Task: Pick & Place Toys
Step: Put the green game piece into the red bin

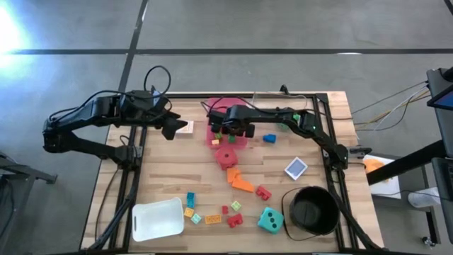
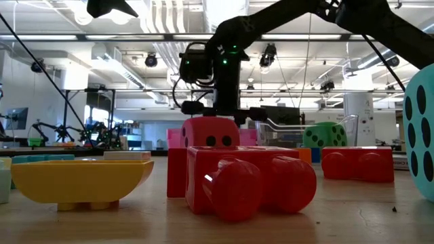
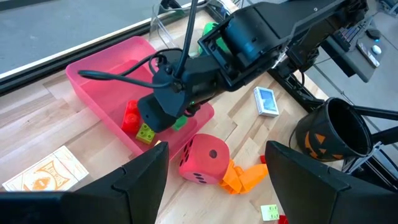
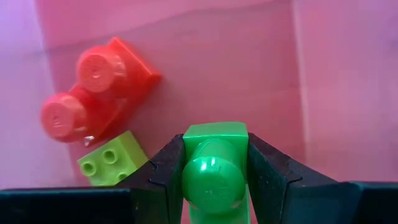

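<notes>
Green brick (image 4: 214, 163) | clenched between right hand (image 4: 214, 186) fingers (above pink tray (image 4: 323, 74))

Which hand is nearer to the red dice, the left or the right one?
Right. The right hand is over the pink tray, just beyond the red dice, holding a green brick. The left hand hovers farther off, beside the tray.

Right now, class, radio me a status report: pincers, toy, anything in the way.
Right pincer shut on green brick, over pink tray. Left pincer open, waiting beside tray. Red brick and lime brick lie below.
</notes>
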